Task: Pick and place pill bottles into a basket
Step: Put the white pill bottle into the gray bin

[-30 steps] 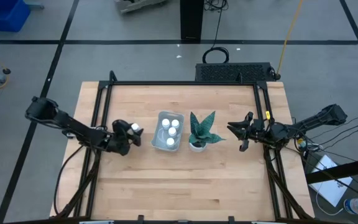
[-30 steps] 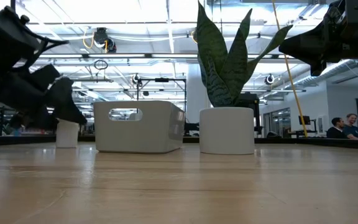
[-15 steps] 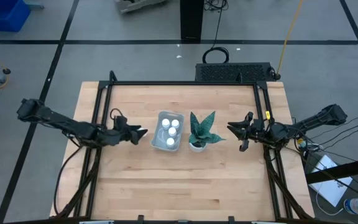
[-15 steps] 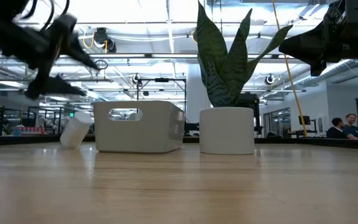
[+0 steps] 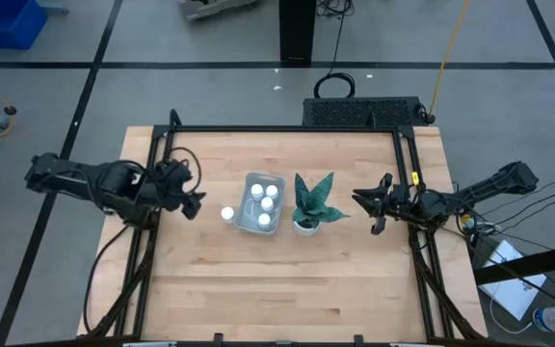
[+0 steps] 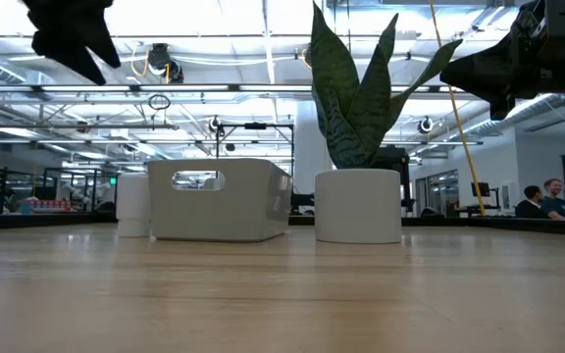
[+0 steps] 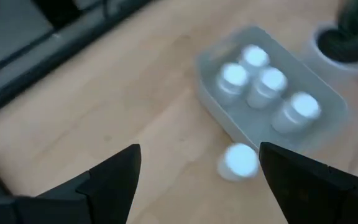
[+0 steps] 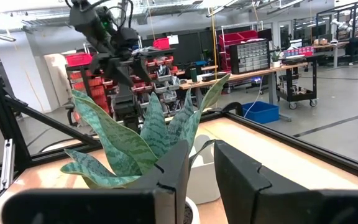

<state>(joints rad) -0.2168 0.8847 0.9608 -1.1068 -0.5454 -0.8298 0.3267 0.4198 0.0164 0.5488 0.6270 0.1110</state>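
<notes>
- Butcher-block wooden table (image 5: pixel 287 280), pale planks, bare along its near edge in the low view; we list everything else as standing farther back.
- One pill bottle (image 5: pixel 227 214), white with a round white cap, upright on the table just beside the basket's left wall, outside it; in the low view it (image 6: pixel 132 204) stands at the basket's left end, and in the left wrist view it (image 7: pixel 240 160) shows between the two fingers, well below them.
- Basket (image 5: pixel 244 220), pale grey-blue rectangular tray with rounded corners, at the table's middle; a cut-out handle shows in its end wall in the low view (image 6: pixel 253 211).
- Four pill bottles (image 5: pixel 265 200) inside the basket, all upright, caps up, close together; we count the same four in the left wrist view (image 7: pixel 263 87).
- Potted snake plant (image 5: pixel 313 202), green banded leaves in a small white pot, just beside the basket's right wall.
- Left gripper (image 5: pixel 193 200), raised above the table to the left of the loose bottle, fingers (image 7: pixel 110 180) spread wide and released, grasping nothing.
- Right gripper (image 5: pixel 362 204), waiting above the table to the right of the plant, its fingers (image 8: pixel 173 171) drawn nearly together on nothing.
- Black frame rails (image 5: pixel 287 128) along the table's far and side edges.
- Two people (image 6: pixel 542 199) seated far off in the room, at the low view's right.
</notes>
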